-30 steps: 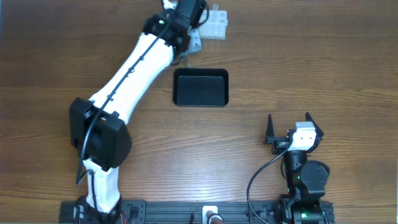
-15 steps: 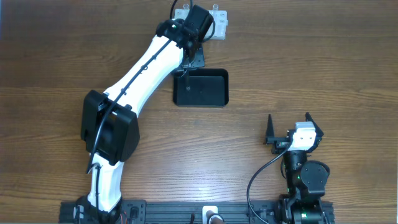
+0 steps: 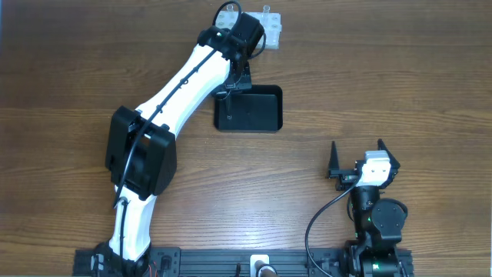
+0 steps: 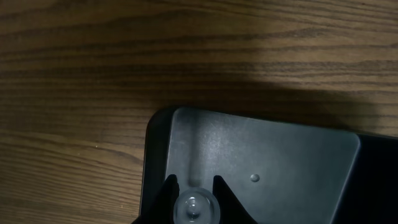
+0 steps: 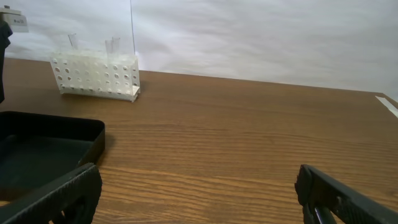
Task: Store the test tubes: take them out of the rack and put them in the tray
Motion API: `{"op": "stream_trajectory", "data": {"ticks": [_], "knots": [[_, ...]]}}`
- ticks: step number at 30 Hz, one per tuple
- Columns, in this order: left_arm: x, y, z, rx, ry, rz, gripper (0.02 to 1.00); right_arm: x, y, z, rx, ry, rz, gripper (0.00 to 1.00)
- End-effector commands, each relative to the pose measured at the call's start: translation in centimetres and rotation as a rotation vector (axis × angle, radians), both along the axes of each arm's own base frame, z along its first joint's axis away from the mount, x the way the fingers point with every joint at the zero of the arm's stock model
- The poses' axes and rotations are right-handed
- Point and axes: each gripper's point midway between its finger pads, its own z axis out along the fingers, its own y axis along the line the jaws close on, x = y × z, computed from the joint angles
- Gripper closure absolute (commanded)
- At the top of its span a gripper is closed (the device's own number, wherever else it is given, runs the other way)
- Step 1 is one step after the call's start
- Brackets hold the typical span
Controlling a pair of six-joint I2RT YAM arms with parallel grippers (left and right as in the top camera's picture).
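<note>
Right claw (image 3: 358,156): open and empty, well apart from the tray (image 3: 257,114), on its near right.
Tray: black, on the wooden surface (image 3: 400,77).
Left claw (image 4: 194,190): clamped on a tube (image 4: 196,210), over the tray's left end.
Rack (image 3: 270,29): white, just beyond the tray; other tubes (image 5: 112,45) stand in it.

We find bare tabletop (image 3: 369,92) right of the tray (image 3: 265,115) and nearer than it; the left arm (image 3: 188,81) crosses its left edge, and the test tube rack (image 3: 270,29) stands just beyond.
</note>
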Motion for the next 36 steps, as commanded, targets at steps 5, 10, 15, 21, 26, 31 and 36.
{"op": "stream_trajectory", "data": {"ticks": [5,10,15,21,26,31,36], "knots": [[0.1,0.6,-3.0,0.072,0.043,-0.036,0.974,0.0,0.0,-0.2,-0.001,0.004,0.001,0.009],[0.3,0.8,-3.0,0.084,0.034,-0.033,0.976,0.0,0.0,-0.2,-0.001,0.003,0.001,0.009],[0.4,0.8,-2.9,0.087,0.031,-0.033,0.974,0.0,0.0,-0.2,-0.001,0.004,0.001,0.009],[0.4,0.9,-3.5,0.096,0.039,-0.032,0.956,0.0,0.0,-0.2,-0.001,0.003,0.001,0.007],[0.5,0.8,-4.1,0.096,0.039,-0.033,0.939,0.0,0.0,-0.2,-0.001,0.003,0.001,0.007],[0.8,0.6,-4.3,0.092,0.032,-0.032,0.84,0.0,0.0,-0.2,-0.001,0.003,0.001,0.009],[0.8,0.6,-4.3,0.091,0.033,-0.032,0.807,0.0,0.0,-0.2,-0.001,0.003,0.001,0.007]]}}
